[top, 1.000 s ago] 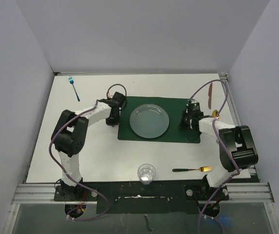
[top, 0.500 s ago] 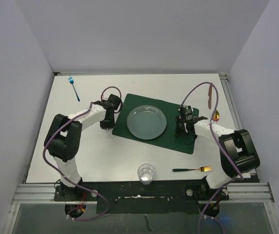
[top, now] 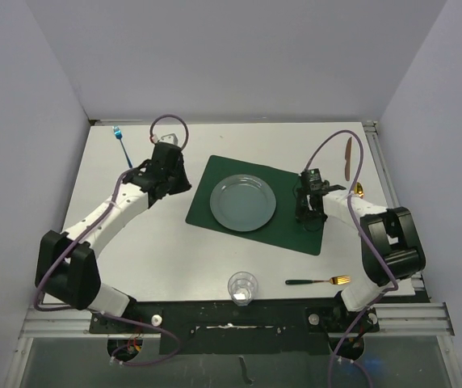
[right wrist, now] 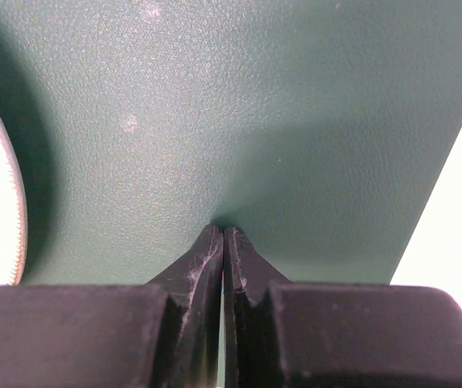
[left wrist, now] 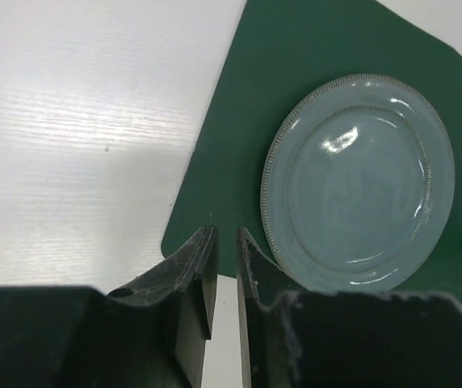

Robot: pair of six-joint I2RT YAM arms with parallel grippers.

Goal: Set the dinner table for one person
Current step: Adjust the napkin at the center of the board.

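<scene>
The white bench point(top: 174, 250) fills the view from above and carries a dark green placemat point(top: 296, 230), which lies askew near its middle with a pale blue plate point(top: 243, 202) on it. The left hand point(left wrist: 223, 236) hangs at the left edge of the mat, its fingers only a narrow slit apart – nothing is between them. The right hand point(right wrist: 221, 230) is closed, finger against finger (the tips touch the mat's surface near its right edge, beside the plate).

Dinner table point(top: 174, 250) (placemat point(top: 291, 230), cup point(top: 243, 286), fork point(top: 320, 282))
</scene>
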